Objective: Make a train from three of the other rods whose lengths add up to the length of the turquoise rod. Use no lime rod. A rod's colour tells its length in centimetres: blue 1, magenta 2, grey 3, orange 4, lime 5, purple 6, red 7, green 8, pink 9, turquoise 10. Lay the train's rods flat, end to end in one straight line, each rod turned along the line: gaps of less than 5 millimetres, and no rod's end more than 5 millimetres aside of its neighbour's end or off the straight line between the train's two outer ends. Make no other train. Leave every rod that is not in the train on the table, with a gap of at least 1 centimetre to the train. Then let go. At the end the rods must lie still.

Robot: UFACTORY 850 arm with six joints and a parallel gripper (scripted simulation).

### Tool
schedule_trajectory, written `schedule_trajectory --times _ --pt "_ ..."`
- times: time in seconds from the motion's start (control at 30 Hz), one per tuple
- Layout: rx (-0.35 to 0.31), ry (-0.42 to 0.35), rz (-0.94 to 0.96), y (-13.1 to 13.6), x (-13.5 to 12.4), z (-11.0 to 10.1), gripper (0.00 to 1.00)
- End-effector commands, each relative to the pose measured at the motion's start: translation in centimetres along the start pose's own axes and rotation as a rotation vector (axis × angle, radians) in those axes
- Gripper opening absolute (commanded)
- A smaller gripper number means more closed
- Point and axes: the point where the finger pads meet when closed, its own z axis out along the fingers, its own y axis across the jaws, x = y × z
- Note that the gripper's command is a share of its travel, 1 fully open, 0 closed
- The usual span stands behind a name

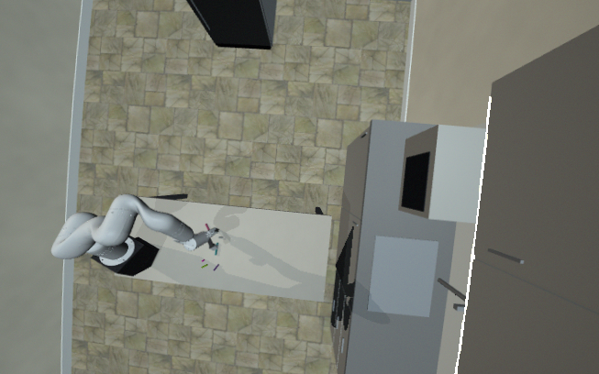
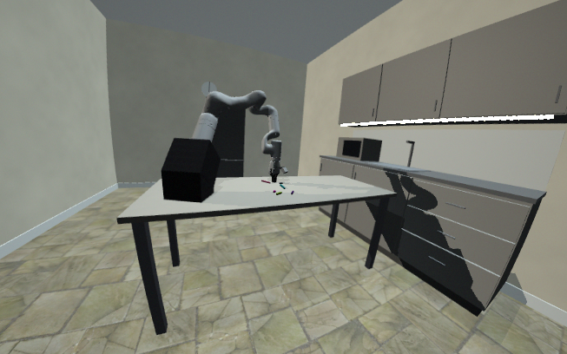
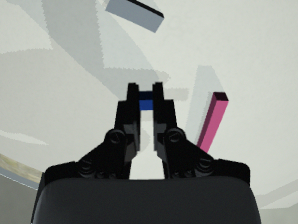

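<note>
In the wrist view my gripper (image 3: pixel 146 97) is down at the table top, shut on the small blue rod (image 3: pixel 145 103) between its fingertips. A pink rod (image 3: pixel 212 123) lies just right of the fingers. In the top view the gripper (image 1: pixel 212 239) is over the table's left part, with the turquoise rod (image 1: pixel 216 249) beside it, and the magenta (image 1: pixel 203 260), lime (image 1: pixel 204 266) and purple (image 1: pixel 216 267) rods lying nearer the front edge.
The arm's black base box (image 2: pixel 189 175) stands on the table's left end. The rods show as a small cluster in the exterior view (image 2: pixel 279 187). A counter with a microwave (image 2: pixel 359 148) runs along the right wall.
</note>
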Motion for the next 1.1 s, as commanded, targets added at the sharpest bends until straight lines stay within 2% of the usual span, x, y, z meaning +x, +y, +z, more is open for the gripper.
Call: schedule_trajectory --times 0.0,0.43,0.63,0.93,1.07 --pt "0.001 0.001 0.0 -0.1 0.0 0.0 0.04" --pt "0.001 0.001 0.0 -0.1 0.0 -0.1 0.04" --pt "0.001 0.001 0.0 -0.1 0.0 -1.2 0.04" --pt "0.001 0.001 0.0 -0.1 0.0 -7.6 0.04" --pt "0.001 0.001 0.0 -0.1 0.0 -9.5 0.04"
